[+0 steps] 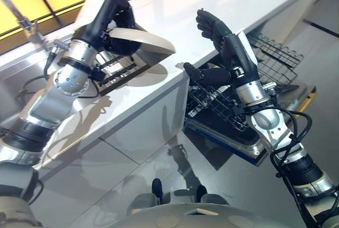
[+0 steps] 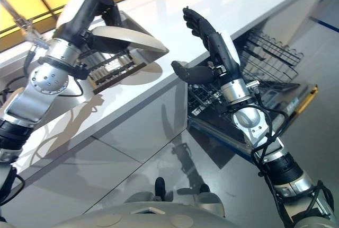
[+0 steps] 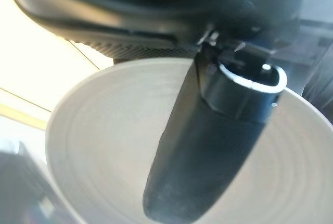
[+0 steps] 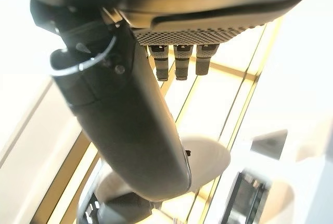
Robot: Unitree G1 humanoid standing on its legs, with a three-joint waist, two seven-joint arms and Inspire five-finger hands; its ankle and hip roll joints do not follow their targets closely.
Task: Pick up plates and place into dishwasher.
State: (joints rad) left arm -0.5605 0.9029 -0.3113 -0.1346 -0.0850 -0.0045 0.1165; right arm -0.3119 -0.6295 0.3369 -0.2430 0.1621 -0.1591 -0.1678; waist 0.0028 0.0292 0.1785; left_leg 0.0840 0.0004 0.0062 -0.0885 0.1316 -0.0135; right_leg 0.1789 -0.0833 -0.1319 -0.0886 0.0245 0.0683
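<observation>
Plate [image 1: 142,41] is lifted, held in the left hand [image 1: 108,18] above the white counter [image 1: 212,5], over a rack [image 1: 117,70] set in the sink at left. Left wrist view shows the thumb [image 3: 208,151] lying across the plate's inner face, so the hand is clamped on the plate, thumb on one side and fingers on the other. Right hand [image 1: 220,40] is raised near the counter edge, just right of the plate, fingers spread wide and straight, thumb out, holding nothing. Dishwasher [image 1: 249,132] stands open at right below the counter, its wire basket [image 1: 222,106] pulled out; I see no plates in it. Progress judged: pick-up done, placing not done; plate must cross right and go down into the basket, possibly via a handover to the right hand. Orientation: plate is steeply tilted, nearly on edge, free rim pointing right toward the right hand; round, so no real long axis, but its plane runs roughly left-right.
</observation>
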